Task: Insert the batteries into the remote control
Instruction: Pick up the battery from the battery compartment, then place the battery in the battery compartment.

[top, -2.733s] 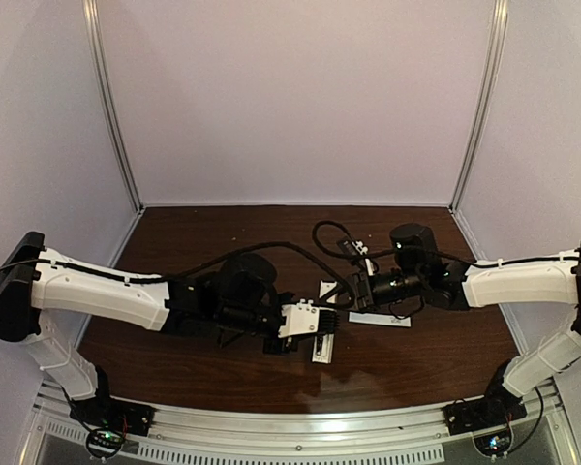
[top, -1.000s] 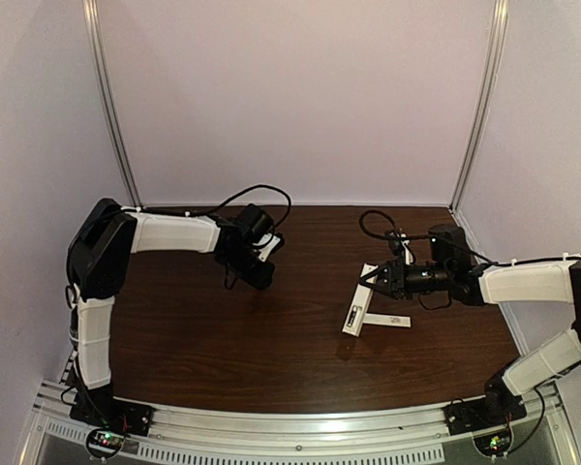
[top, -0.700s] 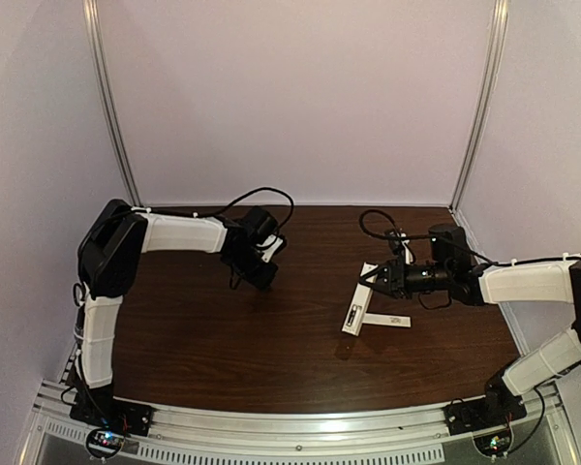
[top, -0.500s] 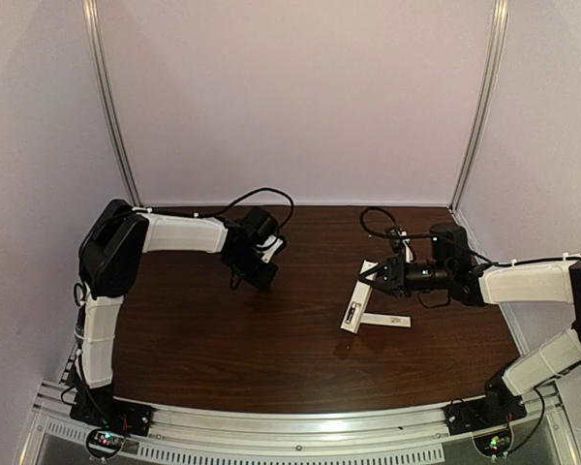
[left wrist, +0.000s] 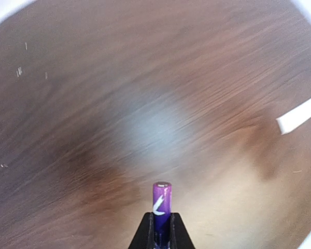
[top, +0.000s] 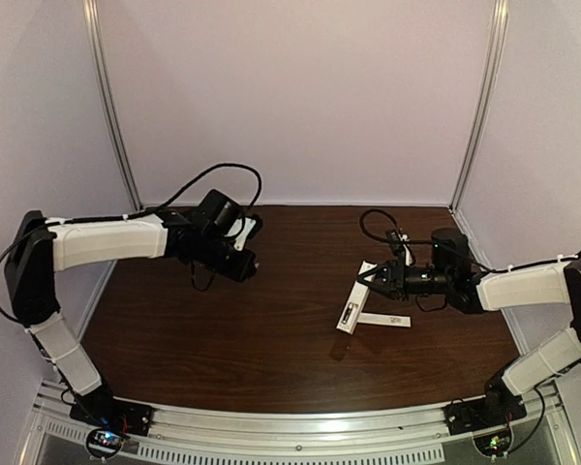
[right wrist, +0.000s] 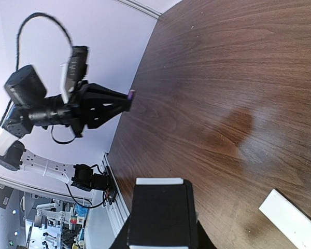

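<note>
A bluish-purple battery (left wrist: 161,194) stands out of my left gripper (left wrist: 161,217), whose fingers are shut on its lower half. In the top view this gripper (top: 243,264) hovers over the table's left rear. The remote control (top: 350,312), a slim white bar with dark marks, hangs tilted with its near end low. My right gripper (top: 375,281) is shut on its far end. In the right wrist view the remote control (right wrist: 160,212) fills the jaws as a dark slab with white edges. Far off, the left gripper (right wrist: 125,98) shows the battery's purple tip (right wrist: 131,94).
A thin flat white strip (top: 382,320) lies on the dark wooden table (top: 271,349) just right of the remote; the strip (right wrist: 293,222) also shows low in the right wrist view. Pale walls enclose the table on three sides. A rail (top: 300,431) runs along the near edge.
The left gripper has shut on the purple battery. It has drawn back to the left with it as the arm swung out. The right arm with the remote has moved to the right.
</note>
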### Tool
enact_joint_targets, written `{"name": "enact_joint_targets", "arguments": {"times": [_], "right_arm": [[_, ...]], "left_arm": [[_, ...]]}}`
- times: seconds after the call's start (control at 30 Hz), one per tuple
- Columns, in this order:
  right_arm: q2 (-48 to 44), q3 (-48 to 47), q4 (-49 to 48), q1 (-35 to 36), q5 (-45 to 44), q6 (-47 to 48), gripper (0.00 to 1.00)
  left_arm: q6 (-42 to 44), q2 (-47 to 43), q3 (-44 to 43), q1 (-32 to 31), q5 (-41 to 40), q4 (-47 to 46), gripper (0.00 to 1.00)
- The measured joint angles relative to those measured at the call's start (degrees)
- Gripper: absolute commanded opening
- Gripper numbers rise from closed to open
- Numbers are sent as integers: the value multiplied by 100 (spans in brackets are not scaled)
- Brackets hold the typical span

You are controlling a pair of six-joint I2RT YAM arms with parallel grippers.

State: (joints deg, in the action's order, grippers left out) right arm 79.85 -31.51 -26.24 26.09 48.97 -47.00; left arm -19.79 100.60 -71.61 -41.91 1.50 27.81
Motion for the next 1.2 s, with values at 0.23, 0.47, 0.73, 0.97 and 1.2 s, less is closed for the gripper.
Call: {"name": "enact_joint_targets", "arguments": {"times": [0.23,0.47,0.73,0.97,1.2], "right_arm": [[175,20,-496,326,-151,-282,0],[516,11,-837,492,-313,-535,0],[863,17,-1309,656,-444,-979,0],[962,149,-1996,874,-560,-1379,0],[1209,358,-2634,1088,-688,-1821,0]], "left_arm": [[-675,-1690,732,-372,380,-697,0],[-1353,-2216,1165,-1025,164,-654,0],[-1591,-1504,901,-2179,-146,-629,0],[-1613,-599,173,-2474,-35,-549,0],[-1676,-133,-146,-2472,212,-511,0]]}}
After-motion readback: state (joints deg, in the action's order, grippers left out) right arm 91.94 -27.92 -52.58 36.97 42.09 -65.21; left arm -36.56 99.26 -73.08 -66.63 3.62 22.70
